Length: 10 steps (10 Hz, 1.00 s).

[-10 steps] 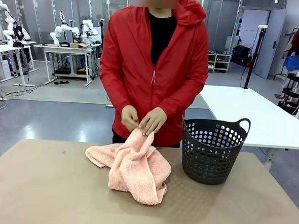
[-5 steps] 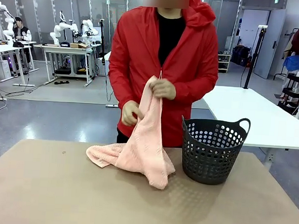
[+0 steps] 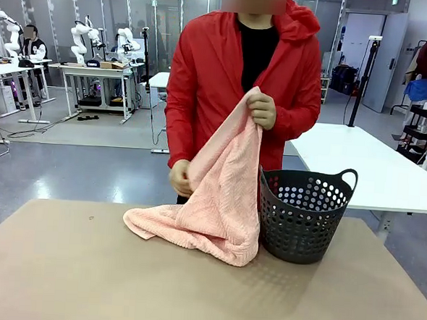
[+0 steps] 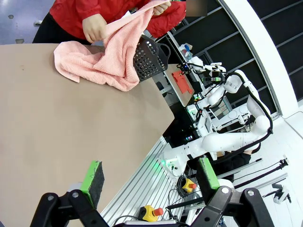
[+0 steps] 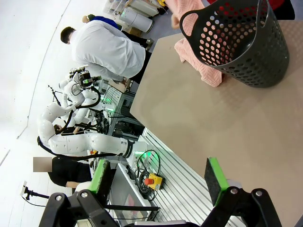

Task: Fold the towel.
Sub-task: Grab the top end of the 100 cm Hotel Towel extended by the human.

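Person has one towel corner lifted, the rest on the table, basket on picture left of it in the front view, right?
No: the front view shows the basket at picture right of the towel. The rest holds: a hand lifts one corner, the rest lies on the table.

- My left gripper (image 4: 151,176): two black fingers built of linked bars, with round grey pivot bolts at the joints.
- Its pads (image 4: 91,174): bright green facing on a dark block.
- My right gripper (image 5: 158,175): the same black linkage and the same grey pivot bolts.
- Its pads (image 5: 214,176): green, flat-faced slabs.
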### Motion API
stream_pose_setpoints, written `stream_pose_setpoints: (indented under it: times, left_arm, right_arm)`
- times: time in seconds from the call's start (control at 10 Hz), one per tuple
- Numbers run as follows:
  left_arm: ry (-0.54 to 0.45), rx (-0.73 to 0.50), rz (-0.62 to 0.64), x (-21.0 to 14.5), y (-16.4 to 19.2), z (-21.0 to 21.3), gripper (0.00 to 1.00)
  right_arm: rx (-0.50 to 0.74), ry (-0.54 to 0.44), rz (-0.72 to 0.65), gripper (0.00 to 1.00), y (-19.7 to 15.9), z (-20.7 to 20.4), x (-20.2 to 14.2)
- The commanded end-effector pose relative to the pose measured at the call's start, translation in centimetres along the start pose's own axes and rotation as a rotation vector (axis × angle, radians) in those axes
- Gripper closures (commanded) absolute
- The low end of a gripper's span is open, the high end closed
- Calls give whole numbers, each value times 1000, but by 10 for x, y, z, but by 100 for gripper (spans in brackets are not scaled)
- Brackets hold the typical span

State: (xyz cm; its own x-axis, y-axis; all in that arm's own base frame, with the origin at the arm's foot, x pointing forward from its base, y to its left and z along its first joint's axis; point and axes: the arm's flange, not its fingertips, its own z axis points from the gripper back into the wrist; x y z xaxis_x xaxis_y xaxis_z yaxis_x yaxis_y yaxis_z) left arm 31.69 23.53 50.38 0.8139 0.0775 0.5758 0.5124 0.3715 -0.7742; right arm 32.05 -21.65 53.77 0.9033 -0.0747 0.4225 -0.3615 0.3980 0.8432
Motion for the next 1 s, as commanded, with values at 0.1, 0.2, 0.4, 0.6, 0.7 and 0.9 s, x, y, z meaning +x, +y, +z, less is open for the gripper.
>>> stream_pose_setpoints:
  times: [0.1, 0.2, 0.4, 0.6, 0.7, 0.9]
  left_arm:
    - [-7, -19, -10, 0, 0, 1, 0]
    - [-7, -19, -10, 0, 0, 1, 0]
    - [-7, -19, -10, 0, 0, 1, 0]
    - [-7, -19, -10, 0, 0, 1, 0]
    - [-7, -19, -10, 0, 0, 1, 0]
    - [-7, -19, -10, 0, 0, 1, 0]
  right_arm:
    - [11, -5, 19, 0, -1, 1, 0]
    - [11, -5, 19, 0, -1, 1, 0]
    - [11, -5, 19, 0, -1, 1, 0]
    - [11, -5, 19, 0, -1, 1, 0]
    - [11, -5, 19, 0, -1, 1, 0]
    - [11, -5, 19, 0, -1, 1, 0]
